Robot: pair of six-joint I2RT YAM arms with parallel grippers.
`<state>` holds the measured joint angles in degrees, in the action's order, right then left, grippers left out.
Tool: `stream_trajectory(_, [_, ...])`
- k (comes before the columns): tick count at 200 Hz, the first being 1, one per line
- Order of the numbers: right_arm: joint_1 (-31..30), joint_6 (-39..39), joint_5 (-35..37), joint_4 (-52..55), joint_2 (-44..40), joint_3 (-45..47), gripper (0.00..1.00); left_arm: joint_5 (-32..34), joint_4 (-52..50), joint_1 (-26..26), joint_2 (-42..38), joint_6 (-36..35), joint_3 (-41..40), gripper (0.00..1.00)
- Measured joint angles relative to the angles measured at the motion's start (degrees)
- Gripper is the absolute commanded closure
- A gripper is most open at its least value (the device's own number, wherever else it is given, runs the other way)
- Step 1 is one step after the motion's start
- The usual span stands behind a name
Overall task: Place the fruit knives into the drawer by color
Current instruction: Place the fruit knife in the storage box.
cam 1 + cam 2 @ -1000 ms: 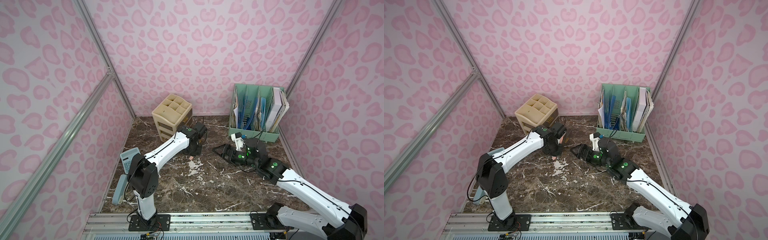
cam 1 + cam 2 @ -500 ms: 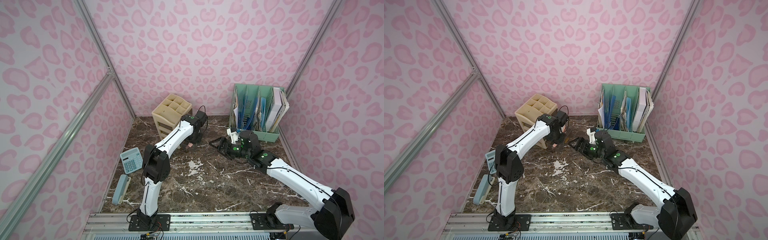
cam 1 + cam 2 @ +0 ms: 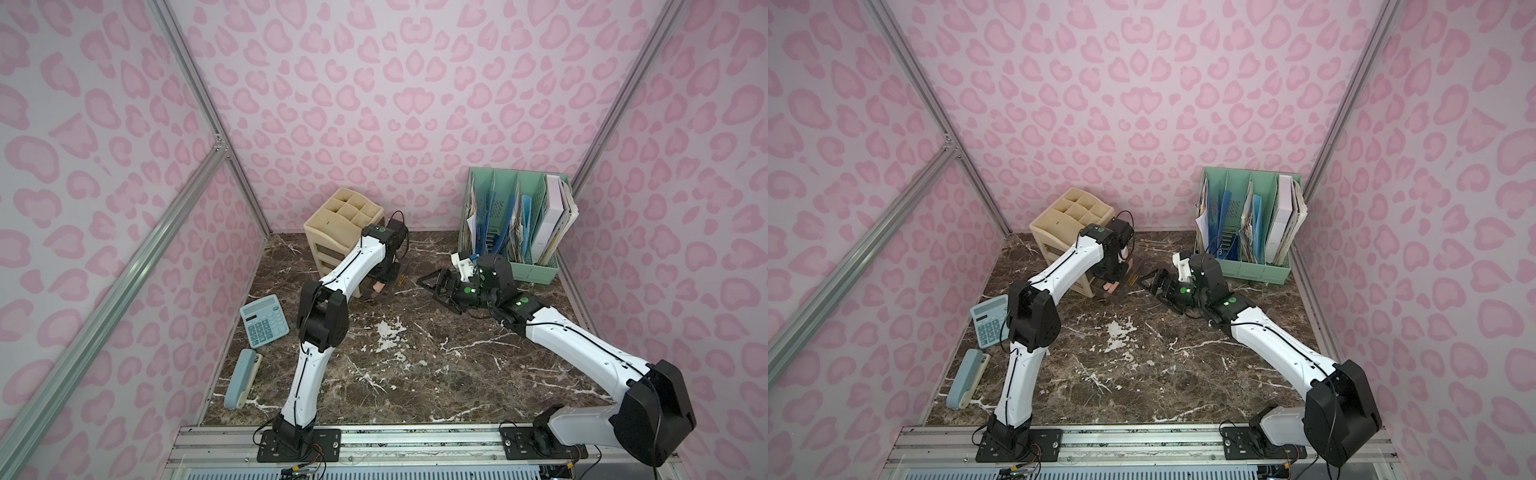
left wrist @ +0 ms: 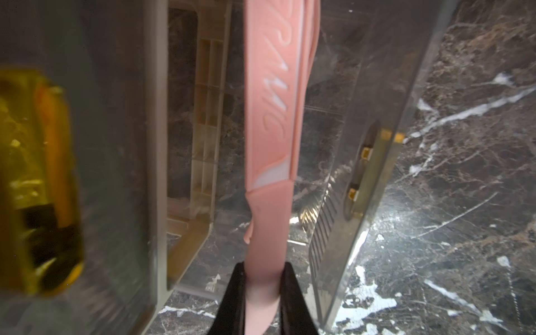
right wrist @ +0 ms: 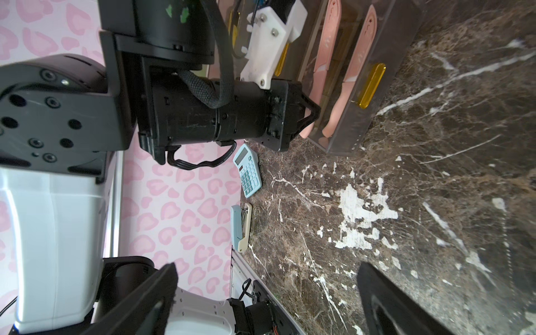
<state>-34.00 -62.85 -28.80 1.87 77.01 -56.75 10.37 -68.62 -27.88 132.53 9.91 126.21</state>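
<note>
Left wrist view: the left claw [image 4: 262, 272] is clamped on the handle of a salmon pink knife [image 4: 269, 116]. The blade reaches into the clear drawer [image 4: 377, 87], which is pulled out of the beige organizer [image 3: 332, 220] left of centre in a top view. In the right wrist view, a second pink knife [image 5: 358, 63] lies in that drawer just beside the held one. The right claw [image 3: 436, 284] hangs near mid-frame, jaws wide apart and empty.

I see two likely risks. Let go while tilted, the knife could land across its twin or the drawer wall and jam the drawer. The claw could also nudge the thin clear wall and shift the drawer.

The counter [image 3: 415, 374] is dark brown marble with white veins. A calculator [image 3: 264, 320] and stapler [image 3: 243, 378] lie at lower left, and a green file rack [image 3: 515, 224] stands at upper right. The walls [image 3: 374, 83] are pink with a spotted print.
</note>
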Motion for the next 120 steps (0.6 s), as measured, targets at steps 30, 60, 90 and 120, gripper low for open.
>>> stream_trajectory(30, [0.0,0.1,-0.6,-0.3,0.6,-0.7,0.01,-0.7,0.4,0.2,2.1,-1.0,2.1,0.62])
stream_trajectory(60, [0.0,0.1,-0.8,-0.3,0.6,-0.7,0.01,-1.1,0.7,0.5,2.3,-1.1,2.3,0.39])
stream_trajectory(90, [0.0,0.1,-0.8,-0.3,0.2,-0.6,0.01,-1.4,0.7,0.5,1.6,-1.1,2.3,0.33])
stream_trajectory(120, [0.0,0.2,-0.7,-0.3,0.0,-0.6,0.01,-1.3,0.7,0.5,-1.9,-1.1,1.4,0.30])
